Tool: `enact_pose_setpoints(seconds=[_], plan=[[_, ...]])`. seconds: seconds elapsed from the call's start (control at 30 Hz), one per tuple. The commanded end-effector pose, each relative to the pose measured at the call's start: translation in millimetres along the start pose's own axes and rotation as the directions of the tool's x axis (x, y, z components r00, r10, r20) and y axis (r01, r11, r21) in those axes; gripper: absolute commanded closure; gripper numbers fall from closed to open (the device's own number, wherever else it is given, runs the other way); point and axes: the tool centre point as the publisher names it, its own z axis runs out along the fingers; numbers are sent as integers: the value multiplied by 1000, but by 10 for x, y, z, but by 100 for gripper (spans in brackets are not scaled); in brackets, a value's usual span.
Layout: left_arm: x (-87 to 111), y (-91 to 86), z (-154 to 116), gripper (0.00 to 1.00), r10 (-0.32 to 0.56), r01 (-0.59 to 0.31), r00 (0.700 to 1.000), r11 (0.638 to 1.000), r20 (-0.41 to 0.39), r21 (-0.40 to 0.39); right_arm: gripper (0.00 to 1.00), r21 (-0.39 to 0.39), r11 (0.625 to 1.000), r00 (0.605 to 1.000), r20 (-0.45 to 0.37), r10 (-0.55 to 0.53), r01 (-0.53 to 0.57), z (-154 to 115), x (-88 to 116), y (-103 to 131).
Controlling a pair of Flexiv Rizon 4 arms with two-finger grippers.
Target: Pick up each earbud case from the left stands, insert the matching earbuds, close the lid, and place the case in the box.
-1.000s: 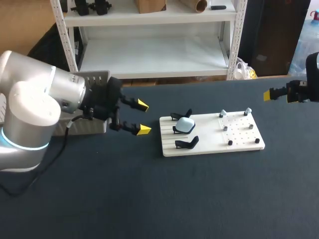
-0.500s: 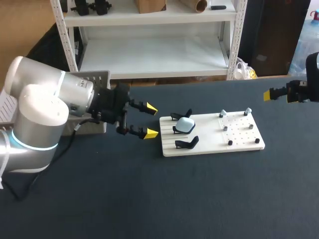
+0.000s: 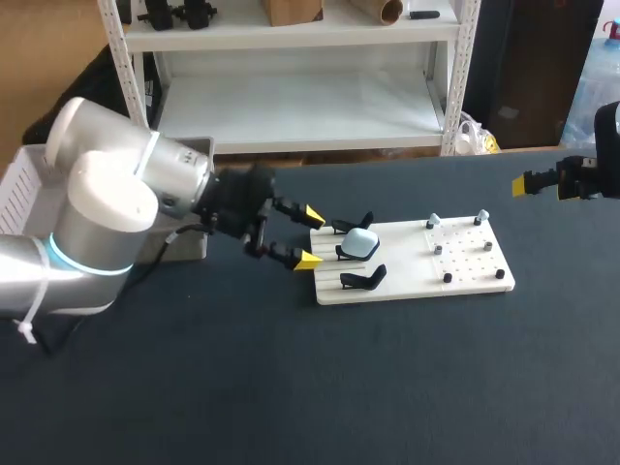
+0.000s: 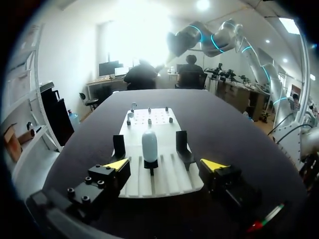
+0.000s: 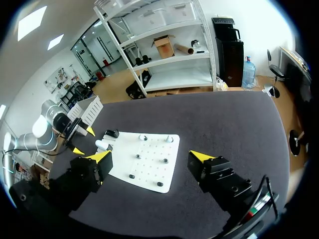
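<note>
Pale blue earbud case (image 3: 362, 242) upright on the middle of three black stands (image 3: 364, 279), at the 9 o'clock end of a white board (image 3: 417, 286) in the middle of the dark bench (image 3: 291, 387). Other two stands at the case's 12 and 6 o'clock. Small pale and dark earbuds (image 3: 434, 222) dotted over the board's hole grid, toward 3 o'clock. Left hand (image 3: 310, 237) just beside the board's 9 o'clock edge, yellow-tipped fingers spread wide, gripping nothing. From the left wrist, case dead ahead at 12 o'clock, in line with the gap between the fingers. Right hand (image 5: 150, 156) well apart, out at the bench's 2 o'clock, likewise wide apart and gripping nothing. White slatted box (image 3: 21, 189) at 9 o'clock, behind the left arm.
</note>
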Motion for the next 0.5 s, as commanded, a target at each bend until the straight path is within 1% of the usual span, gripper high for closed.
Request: enact_pose_setpoints(seconds=[0.03, 0.07, 0.1, 0.17, 0.23, 0.4, 0.5], plan=[[-3, 113, 109, 40, 2, -2, 1000, 999, -8, 42, 0, 1, 1000, 1000, 0, -1, 1, -1, 1, -3], [-5, 123, 125, 44, 3, -3, 1000, 999, -9, 42, 0, 1, 1000, 1000, 0, -1, 1, -1, 1, -3], [-7, 132, 138, 43, 4, -4, 1000, 999, -9, 43, 0, 1, 1000, 1000, 0, -1, 1, -1, 1, -3], [-10, 146, 162, 51, 6, -5, 1000, 999, -10, 44, 0, 1, 1000, 1000, 0, -1, 1, -1, 1, -3], [-11, 156, 185, 53, 7, -7, 1000, 999, -12, 45, 0, 1, 1000, 1000, 0, -1, 1, -1, 1, -3], [-9, 164, 237, 49, 9, -8, 1000, 999, -17, 54, 0, 1, 1000, 1000, 0, -1, 1, -1, 1, -3], [-11, 168, 265, 49, 11, -10, 1000, 998, -18, 60, 0, 1, 1000, 1000, 0, -1, 1, -1, 1, -3]])
